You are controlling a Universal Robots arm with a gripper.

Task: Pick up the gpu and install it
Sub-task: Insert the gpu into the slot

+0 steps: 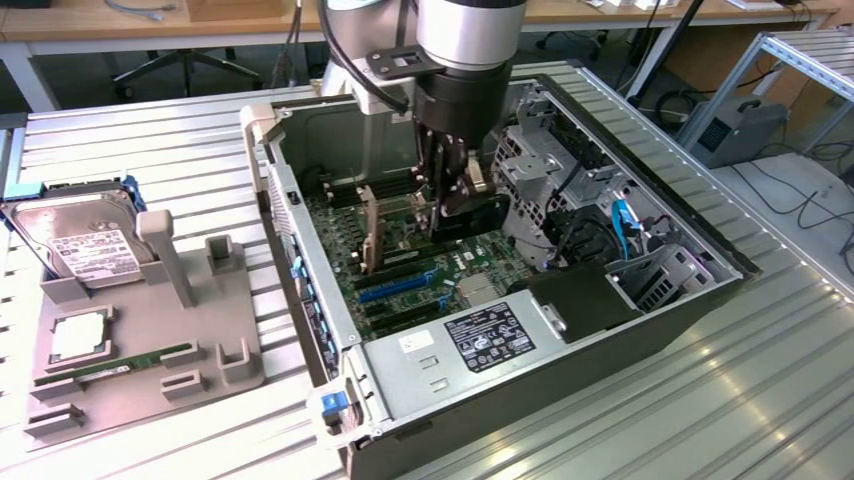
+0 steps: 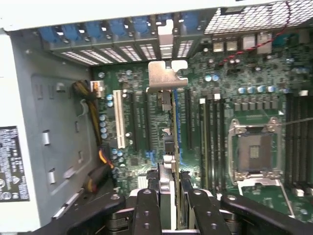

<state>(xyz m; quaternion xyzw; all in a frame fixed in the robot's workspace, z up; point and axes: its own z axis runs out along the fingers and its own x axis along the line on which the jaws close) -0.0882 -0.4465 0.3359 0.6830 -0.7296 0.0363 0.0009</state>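
Right now the fingers point(image 2: 168, 205) are clamped on the gpu point(image 2: 172, 147), one on each face, holding it edge-on inside the open case point(image 1: 287, 190). Its silver bracket point(image 2: 164, 76) is still short of the rear slot openings, and the card hangs upright over the motherboard point(image 1: 400, 285) (whether it is seated in a slot cannot be told). On the surface point(image 1: 747, 400), at the exterior view's left, a grey holder point(image 1: 187, 340) carries a hard drive point(image 1: 80, 245) and a RAM stick point(image 1: 120, 365).
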